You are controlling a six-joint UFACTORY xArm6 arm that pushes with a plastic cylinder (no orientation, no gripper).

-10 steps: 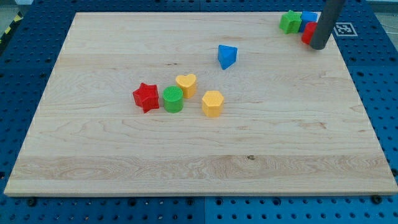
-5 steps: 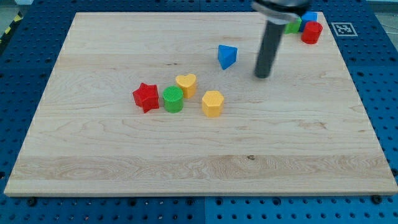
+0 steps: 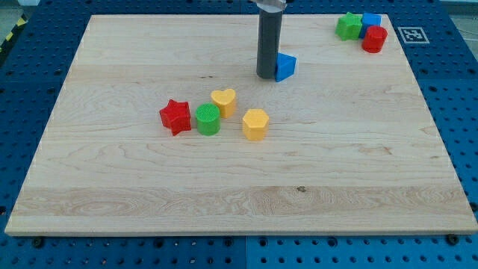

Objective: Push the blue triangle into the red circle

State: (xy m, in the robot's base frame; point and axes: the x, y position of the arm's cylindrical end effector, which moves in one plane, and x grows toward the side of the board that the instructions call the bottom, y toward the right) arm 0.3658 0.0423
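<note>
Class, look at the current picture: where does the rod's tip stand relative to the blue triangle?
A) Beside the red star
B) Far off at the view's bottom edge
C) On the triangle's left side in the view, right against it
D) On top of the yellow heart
C: my tip sits at the left side of the blue triangle, right against it.

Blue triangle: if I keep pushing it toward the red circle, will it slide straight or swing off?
The blue triangle looks small and rigid, so it probably slides easily on the smooth board. My tip touches its left side; angled faces may let it rotate off line. The red circle sits to the upper right.
</note>
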